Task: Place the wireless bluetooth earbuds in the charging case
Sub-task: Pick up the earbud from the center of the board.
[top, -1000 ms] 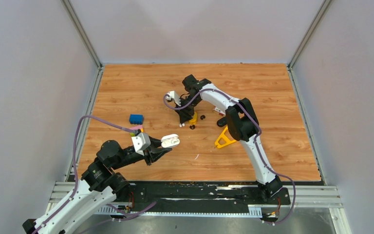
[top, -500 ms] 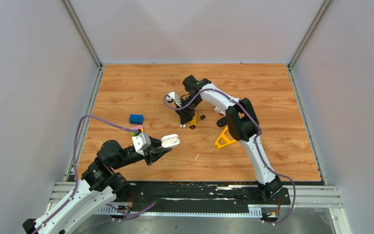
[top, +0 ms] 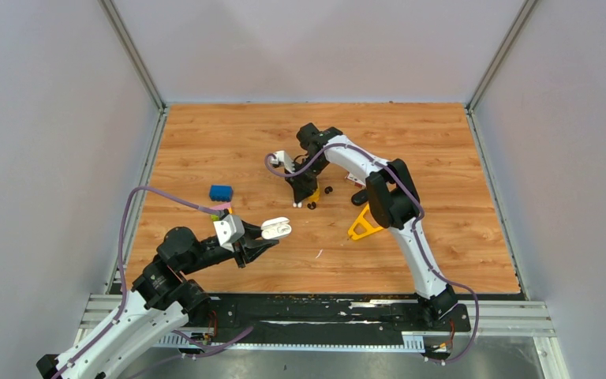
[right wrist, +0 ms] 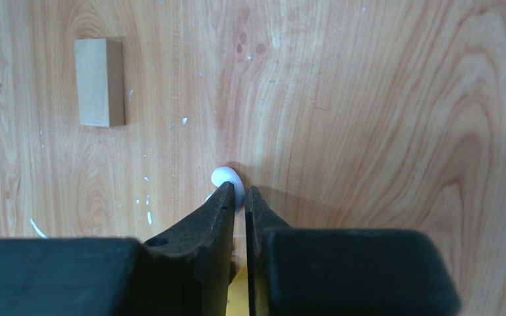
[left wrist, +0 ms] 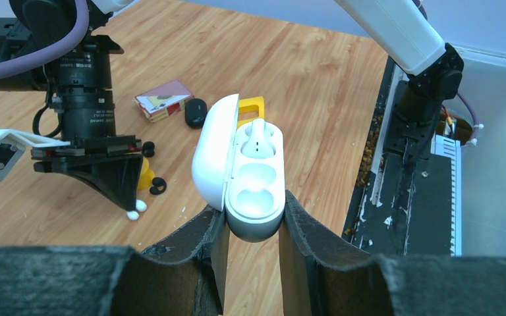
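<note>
**One white bud seated, the other pinched at the right hand's tips**

Little writing can be read. The small printed box (left wrist: 163, 100) beyond the charging case (left wrist: 257, 178) carries a coloured label, and the right arm's wrist has a line of white print, but both are too small to make out.

The left hand (left wrist: 250, 214) is clenched on the lower end of the case, whose lid stands open. A seated earbud (left wrist: 257, 135) fills the case's far socket and the near socket is bare.

Beyond the case and to its left in the left wrist view, the right hand (right wrist: 238, 194) points down at the bench (top: 442, 158). Its fingers are nearly together, grasping the loose white earbud (right wrist: 225, 176).

Two black earbuds (left wrist: 157, 186) lie by that hand, with a yellow piece (left wrist: 143, 174) partly hidden under it.

Also around the case:
- a dark oval thing (left wrist: 196, 112) next to the box;
- a yellow triangle (top: 360, 225) to the right;
- a blue block (top: 221, 192) to the left;
- a tan block (right wrist: 100, 81) near the right hand's tips.
</note>
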You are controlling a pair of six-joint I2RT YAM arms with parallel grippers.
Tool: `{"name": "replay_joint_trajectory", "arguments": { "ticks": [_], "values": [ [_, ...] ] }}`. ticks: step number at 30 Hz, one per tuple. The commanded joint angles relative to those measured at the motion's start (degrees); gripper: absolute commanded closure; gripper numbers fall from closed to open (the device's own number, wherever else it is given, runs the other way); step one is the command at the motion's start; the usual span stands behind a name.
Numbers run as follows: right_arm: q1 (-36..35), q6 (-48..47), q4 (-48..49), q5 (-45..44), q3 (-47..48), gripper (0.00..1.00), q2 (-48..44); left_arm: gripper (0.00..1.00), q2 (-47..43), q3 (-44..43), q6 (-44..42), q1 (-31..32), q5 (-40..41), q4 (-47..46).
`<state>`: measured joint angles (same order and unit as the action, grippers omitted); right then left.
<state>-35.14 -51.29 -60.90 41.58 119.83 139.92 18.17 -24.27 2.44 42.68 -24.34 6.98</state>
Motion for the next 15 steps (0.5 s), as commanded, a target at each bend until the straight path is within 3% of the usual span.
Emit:
{"name": "replay_joint_trajectory", "arguments": {
  "ticks": [1,6,15],
  "values": [
    [-0.29,-0.22,-5.57,1.22,0.3,0.9,-2.45,1.0,-0.05,-1.57,-0.41,0.08,-0.23,-1.45],
    [-0.34,-0.04,-6.19,2.57,-0.74,0.95,-5.05,1.0,-0.09,-1.57,-0.42,0.04,-0.26,-1.51],
    [-0.34,3.26,-0.72,6.15,-8.85,0.98,-17.61,1.0,0.16,-1.48,-0.35,0.04,-0.62,-1.63]
  ]
}}
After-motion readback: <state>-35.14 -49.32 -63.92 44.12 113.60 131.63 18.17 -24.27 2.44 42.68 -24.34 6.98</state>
